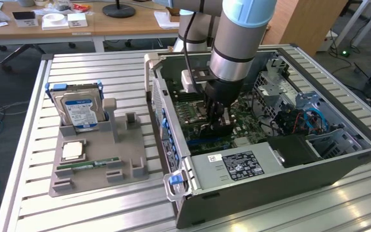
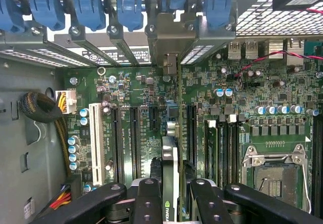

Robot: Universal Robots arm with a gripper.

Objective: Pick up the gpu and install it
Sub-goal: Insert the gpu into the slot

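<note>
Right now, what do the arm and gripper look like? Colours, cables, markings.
The arm: round silver-grey tube, light blue joint cover, black band. A pale box sits at the wrist, a black cable running up from it. The gripper is black, its linked fingers studded with silver pivot pins.

Overhead: the case (image 1: 314, 174) lies open on top, so there is a clear drop to the board (image 2: 126, 82).
Fingers (image 2: 147, 199): low slots (image 2: 135, 133) lie either side of the gpu (image 2: 171, 173), and nothing tall touches me.
Rear wall: latches (image 2: 91, 7) close that end.
Power supply (image 1: 237, 166): it stands just beside me and blocks that side.
Cables (image 1: 301, 121): they crowd the exterior view's right.
</note>
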